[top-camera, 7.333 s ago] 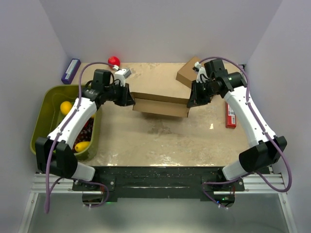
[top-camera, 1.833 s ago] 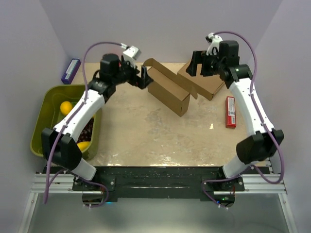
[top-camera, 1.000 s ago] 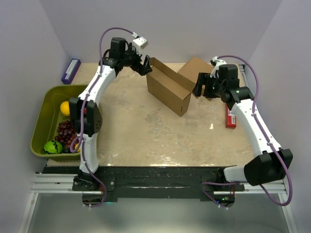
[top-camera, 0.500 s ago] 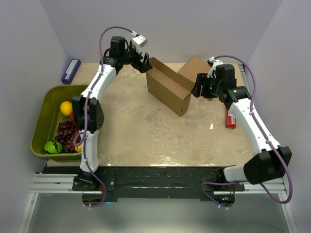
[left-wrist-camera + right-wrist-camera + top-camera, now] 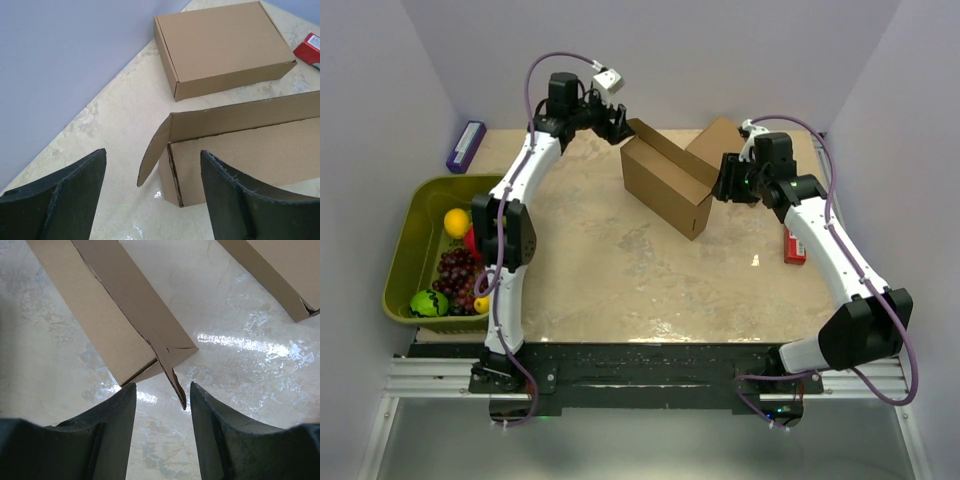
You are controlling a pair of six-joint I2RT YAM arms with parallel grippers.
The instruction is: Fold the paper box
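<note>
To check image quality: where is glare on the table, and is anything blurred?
Right wrist: bright glare on the table beside the paper box; right end effector slightly soft. Left wrist: small glint below the box corner. Top external: even light, faint sheen.

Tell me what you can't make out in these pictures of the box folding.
Paper box interior: top view, its own walls hide it; left wrist view, the right edge cuts it off.
Second carton: top view, partly behind the box and the right tool.
Red pack print: too small in top view; cut off in left wrist view.
Green bin contents: top view, the left arm covers some.
</note>
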